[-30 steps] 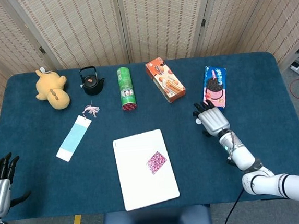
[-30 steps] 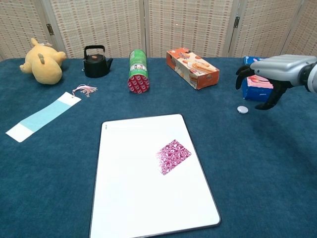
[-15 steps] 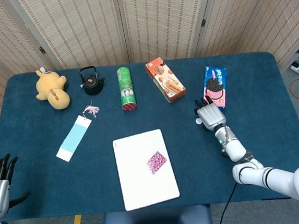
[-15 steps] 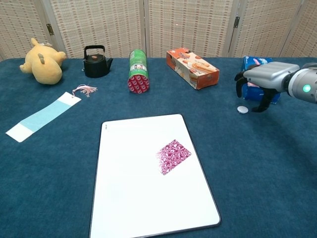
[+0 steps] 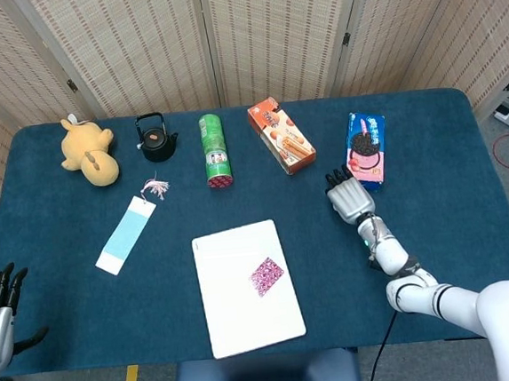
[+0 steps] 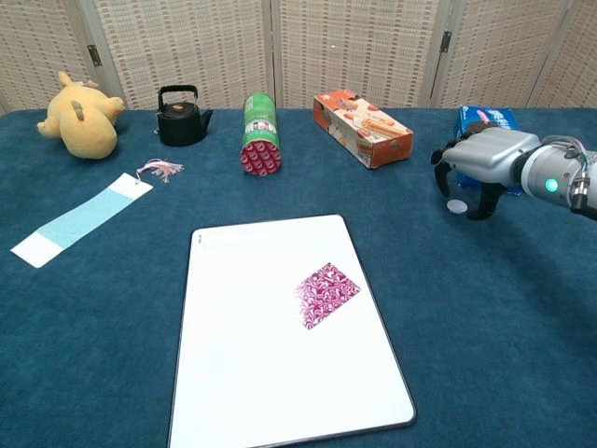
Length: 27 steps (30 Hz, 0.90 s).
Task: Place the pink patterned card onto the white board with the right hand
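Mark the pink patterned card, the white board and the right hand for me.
pink patterned card (image 6: 326, 293), chest view, centre of its pattern
white board (image 6: 252, 364), chest view, bare surface left of and below the card
right hand (image 6: 480, 156), chest view, back of the hand

Along the top of the frame sit a yellow plush toy (image 5: 90, 151), black teapot (image 5: 155, 139), green canister (image 5: 215, 149) (lying down), orange snack box (image 5: 281, 135) and blue cookie pack (image 5: 367, 146); a light-blue bookmark (image 5: 126, 234) lies left.

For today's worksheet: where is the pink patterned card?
The pink patterned card lies on the flat white board, right of its centre, in both views.
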Tool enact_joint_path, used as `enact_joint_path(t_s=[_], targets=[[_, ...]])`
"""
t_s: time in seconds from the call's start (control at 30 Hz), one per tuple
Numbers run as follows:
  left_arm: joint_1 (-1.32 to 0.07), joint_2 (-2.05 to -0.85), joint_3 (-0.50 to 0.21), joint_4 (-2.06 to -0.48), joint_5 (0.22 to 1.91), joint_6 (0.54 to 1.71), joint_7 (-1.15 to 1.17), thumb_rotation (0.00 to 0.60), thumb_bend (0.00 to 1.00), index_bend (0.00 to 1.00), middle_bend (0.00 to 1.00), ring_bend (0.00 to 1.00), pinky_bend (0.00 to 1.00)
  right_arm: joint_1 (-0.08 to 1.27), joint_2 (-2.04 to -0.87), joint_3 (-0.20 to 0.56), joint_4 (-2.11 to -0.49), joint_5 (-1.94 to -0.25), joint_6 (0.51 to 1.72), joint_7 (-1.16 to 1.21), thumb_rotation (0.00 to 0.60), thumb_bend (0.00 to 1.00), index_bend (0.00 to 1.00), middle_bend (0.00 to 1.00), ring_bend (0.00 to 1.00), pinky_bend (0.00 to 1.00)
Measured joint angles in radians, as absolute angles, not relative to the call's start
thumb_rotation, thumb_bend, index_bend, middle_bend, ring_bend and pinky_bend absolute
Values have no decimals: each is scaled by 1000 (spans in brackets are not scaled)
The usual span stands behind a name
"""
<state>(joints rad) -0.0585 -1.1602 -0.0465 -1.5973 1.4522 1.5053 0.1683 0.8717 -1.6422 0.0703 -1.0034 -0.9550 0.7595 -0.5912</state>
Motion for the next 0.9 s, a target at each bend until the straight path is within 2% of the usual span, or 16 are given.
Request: enact_joint_path(t_s=[0.9], targets=[[-55, -1161, -47, -1588, 1448, 1507, 160, 600, 117, 104, 39, 70, 0, 868, -1701, 96, -905, -1000, 736, -605, 600, 312, 438, 144, 67, 8]])
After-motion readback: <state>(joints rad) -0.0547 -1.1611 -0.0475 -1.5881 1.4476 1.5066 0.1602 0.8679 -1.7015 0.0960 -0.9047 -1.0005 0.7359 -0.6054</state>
